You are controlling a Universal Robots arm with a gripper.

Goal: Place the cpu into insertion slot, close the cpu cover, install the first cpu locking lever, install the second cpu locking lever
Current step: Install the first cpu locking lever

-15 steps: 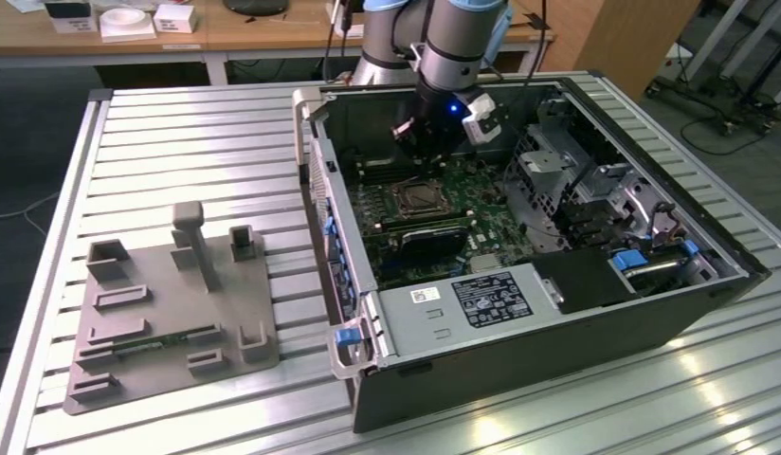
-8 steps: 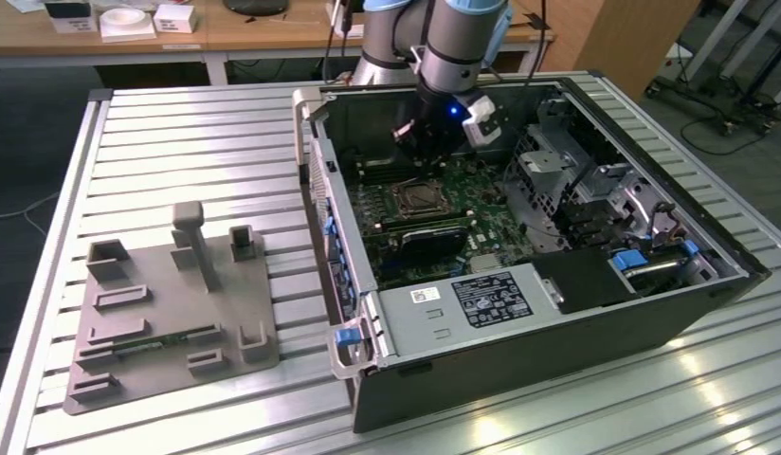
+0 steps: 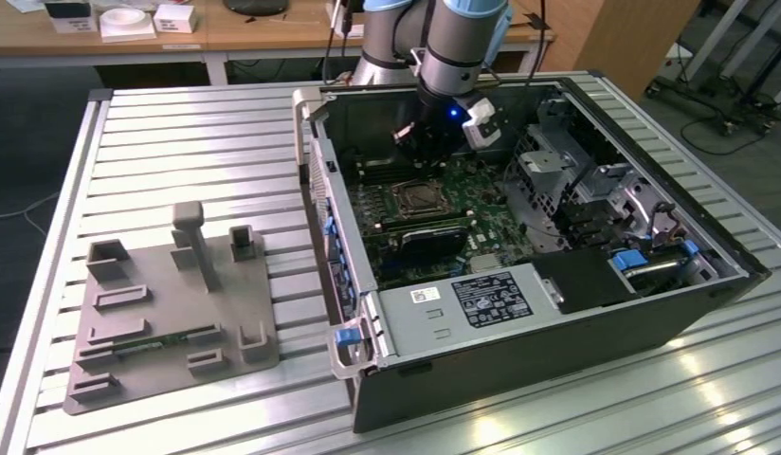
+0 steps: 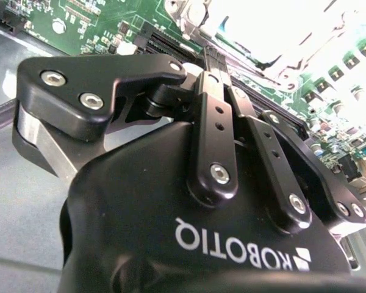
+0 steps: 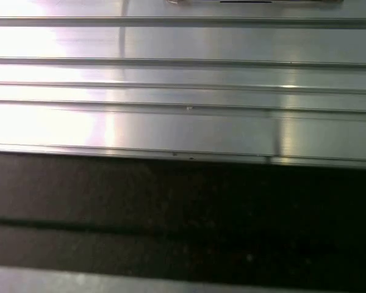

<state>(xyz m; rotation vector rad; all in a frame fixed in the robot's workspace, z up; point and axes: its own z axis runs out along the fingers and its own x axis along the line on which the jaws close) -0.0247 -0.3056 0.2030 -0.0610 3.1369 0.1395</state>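
Observation:
An open computer case (image 3: 517, 313) lies on the table with its green motherboard (image 3: 473, 185) exposed. The insertion slot (image 3: 416, 199) shows as a square with a dark centre and a silvery rim. I cannot tell the cpu, the cpu cover or the locking levers apart there. My gripper (image 3: 413, 156) hangs inside the case just beyond the slot, toward the far wall. In the second wrist view its black fingers (image 4: 208, 67) meet in a narrow tip, shut, with nothing seen between them. Bright silvery metal (image 4: 189, 12) lies just past that tip.
A grey fixture plate (image 3: 175, 303) with upright posts sits on the ribbed aluminium table (image 3: 201, 142), to the exterior view's left of the case. Drive cages (image 3: 580, 180) and a power supply (image 3: 480, 299) crowd the case. The first wrist view shows table ribs (image 5: 183, 79) and a dark case wall (image 5: 183, 213).

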